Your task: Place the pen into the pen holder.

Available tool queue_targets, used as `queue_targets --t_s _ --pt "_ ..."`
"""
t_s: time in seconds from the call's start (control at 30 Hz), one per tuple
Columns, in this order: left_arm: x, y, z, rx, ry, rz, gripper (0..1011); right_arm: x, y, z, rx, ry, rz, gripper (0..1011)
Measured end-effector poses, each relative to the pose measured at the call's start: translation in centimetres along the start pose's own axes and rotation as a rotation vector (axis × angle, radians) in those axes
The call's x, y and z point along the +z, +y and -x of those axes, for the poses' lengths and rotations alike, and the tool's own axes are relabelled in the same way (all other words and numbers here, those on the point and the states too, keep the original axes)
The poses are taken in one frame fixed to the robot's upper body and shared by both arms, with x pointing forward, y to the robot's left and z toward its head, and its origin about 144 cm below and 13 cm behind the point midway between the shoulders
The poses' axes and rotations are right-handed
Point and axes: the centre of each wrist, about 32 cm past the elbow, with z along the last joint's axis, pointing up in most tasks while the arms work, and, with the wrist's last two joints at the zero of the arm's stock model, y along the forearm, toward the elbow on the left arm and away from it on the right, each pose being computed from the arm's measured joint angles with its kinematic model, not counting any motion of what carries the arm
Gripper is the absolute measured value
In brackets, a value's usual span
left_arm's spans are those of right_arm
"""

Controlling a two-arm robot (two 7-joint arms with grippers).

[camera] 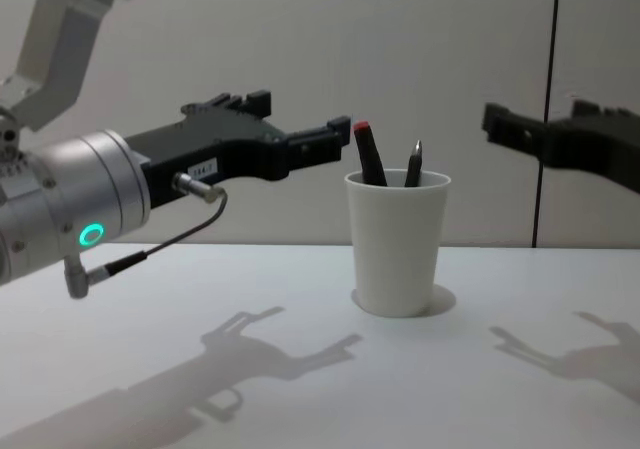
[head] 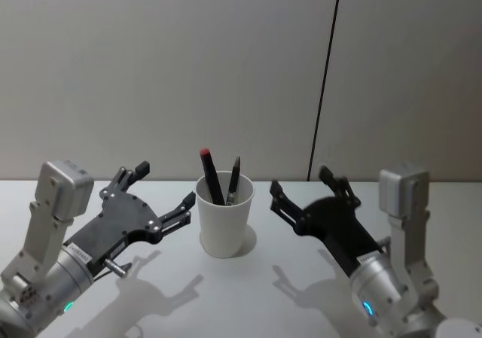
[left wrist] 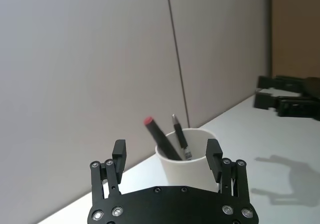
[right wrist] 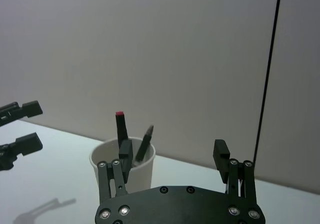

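Observation:
The pen holder (head: 224, 221) is a white paper cup standing upright mid-table, also seen in the chest view (camera: 398, 244) and both wrist views (left wrist: 192, 166) (right wrist: 142, 166). Two pens lean inside it: a black pen with a red end (head: 211, 174) (camera: 368, 154) and a dark pen with a grey tip (head: 234, 178) (camera: 413, 164). My left gripper (head: 164, 185) (left wrist: 166, 151) (camera: 300, 114) hovers just left of the cup, open and empty. On the cup's other side, at rim height, my right gripper (head: 301, 181) (right wrist: 173, 151) (camera: 540, 119) is open and empty too.
The white table (head: 248, 300) carries only the cup and the arms' shadows. A grey wall (head: 188, 67) with a dark vertical seam (head: 325, 82) closes off the table's far edge.

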Motion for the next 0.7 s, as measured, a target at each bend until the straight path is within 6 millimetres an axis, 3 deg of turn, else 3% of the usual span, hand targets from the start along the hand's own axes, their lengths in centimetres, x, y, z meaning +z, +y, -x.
queue_targets --t_s 0.43,0.7 --pt "-0.3 1.0 1.7 0.119 -0.030 -0.084 1003 -0.7 -3.7 -0.4 -0.039 -0.020 0.082 1001" --pt "-0.5 1.8 2.9 0.198 -0.057 -0.136 1004 -0.9 -4.7 -0.5 -0.049 -0.027 0.104 1001"
